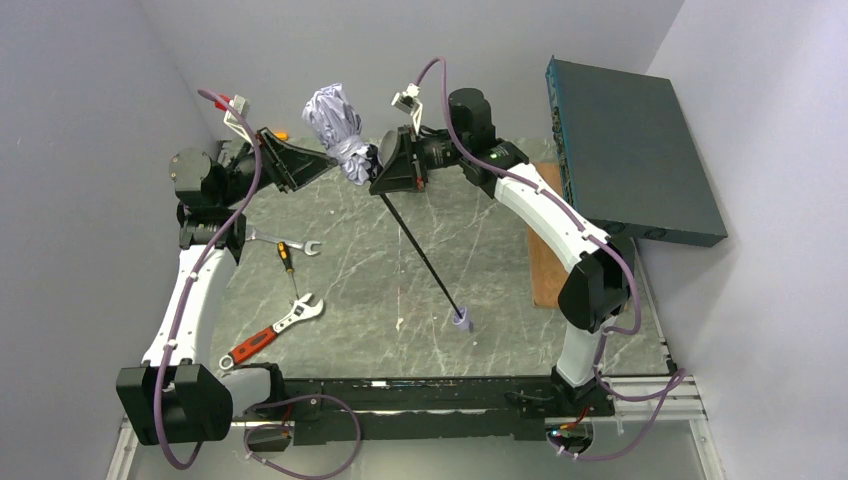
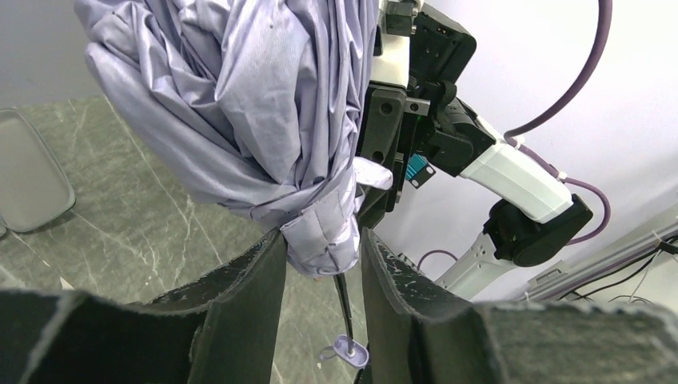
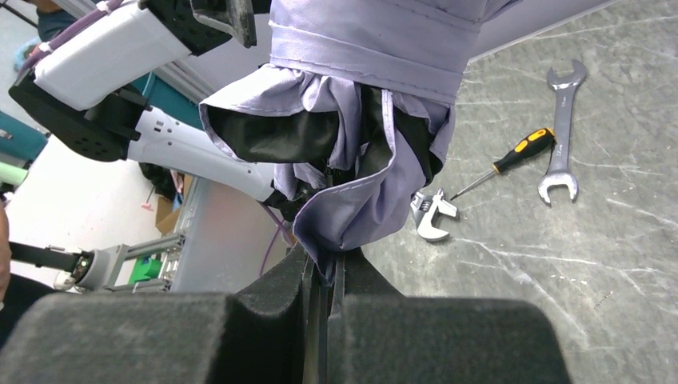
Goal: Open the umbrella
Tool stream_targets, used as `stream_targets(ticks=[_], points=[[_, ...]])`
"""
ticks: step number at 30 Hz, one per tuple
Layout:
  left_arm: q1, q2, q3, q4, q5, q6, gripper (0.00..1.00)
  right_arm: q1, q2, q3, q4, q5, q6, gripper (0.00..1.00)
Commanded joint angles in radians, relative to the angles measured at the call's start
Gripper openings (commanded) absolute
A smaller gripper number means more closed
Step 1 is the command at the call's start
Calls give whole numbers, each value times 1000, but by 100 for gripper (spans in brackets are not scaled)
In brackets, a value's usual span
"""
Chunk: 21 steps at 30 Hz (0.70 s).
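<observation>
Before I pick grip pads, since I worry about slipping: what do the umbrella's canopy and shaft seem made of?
The umbrella canopy: thin woven cloth, likely nylon or polyester, slight sheen; it creases and shows stitched hems. The shaft: slim, straight, matte black, probably painted metal; plastic can't be ruled out.

The umbrella point(image 1: 338, 130) is pale lilac-white outside and black in its inner folds, with a black shaft point(image 1: 425, 255) and a pale lilac handle point(image 1: 462, 320). The table point(image 1: 380, 290) is grey-green marble veined in white. The box point(image 1: 630, 150) is dark teal. The screwdriver point(image 1: 287, 260) is black and yellow, the adjustable wrench point(image 1: 270, 335) is red-gripped and the spanner point(image 1: 285, 241) is silver.
</observation>
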Motion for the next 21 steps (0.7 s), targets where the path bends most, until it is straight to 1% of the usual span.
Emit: stream_targets(ticks=[1,3,6,8,9,11,13,15,17,19,20,21], points=[[3,-23,38,10,-18,6,42,17,-58,7,41,-1,-48,0],[3,-22,38,8,-21,6,36,23,-60,11,27,8,-61,0],[3,-24,40,9,-20,1,21,33,-62,25,-36,58,-120,0],[2,-25,39,13,-20,-1,9,39,-63,36,-75,107,-152,0],[3,-27,37,12,-21,0,1,40,-64,38,-84,116,-165,0],[3,-28,32,17,-20,-1,0,40,-66,43,-105,157,-182,0],[3,-30,25,17,-17,5,0,40,-72,48,-133,235,-205,0],[2,-34,17,18,-12,18,0,46,-75,56,-177,381,-243,0],[-4,-44,21,61,-14,28,0,58,-72,75,-231,535,-322,0],[-40,-48,77,49,-20,77,0,70,-67,82,-260,613,-373,0],[-89,-42,113,19,-27,104,0,76,-63,84,-273,637,-410,0],[-119,-32,137,24,-26,112,0,89,-63,83,-284,653,-442,0]])
